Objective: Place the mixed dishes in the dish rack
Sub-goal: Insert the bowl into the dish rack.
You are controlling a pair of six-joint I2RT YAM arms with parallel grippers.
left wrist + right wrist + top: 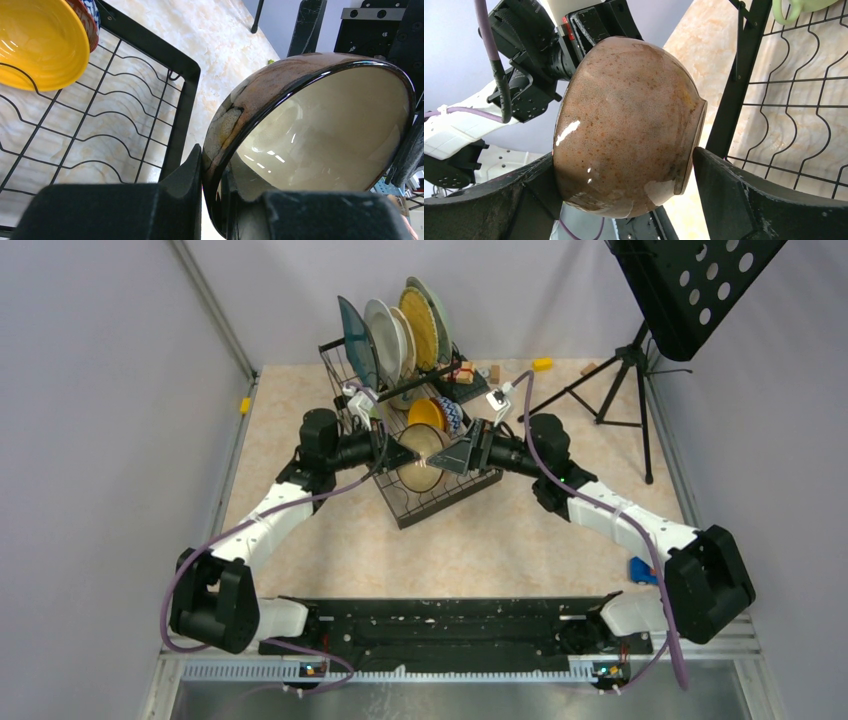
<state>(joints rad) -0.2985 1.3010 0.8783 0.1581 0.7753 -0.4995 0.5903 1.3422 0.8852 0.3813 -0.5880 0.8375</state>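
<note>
A brown speckled bowl (420,455) with a cream inside hangs on its side over the front part of the black wire dish rack (440,502). My left gripper (212,165) is shut on the bowl's (325,125) dark rim, one finger outside and one inside. My right gripper (623,156) stands open around the bowl's (624,100) rounded body, with a gap at the finger on the foot side. Several plates (390,335) stand in the rack's raised section. A yellow bowl (35,40) and a red-patterned bowl (85,15) lean in the tray. A light-green mug (794,7) peeks in.
A black music stand (690,290) on a tripod (620,380) stands at the back right. A blue toy car (642,570) lies by the right arm. Small yellow blocks (541,364) lie behind the rack, another (244,405) at the left edge. The rack's frame (736,95) is close beside the bowl.
</note>
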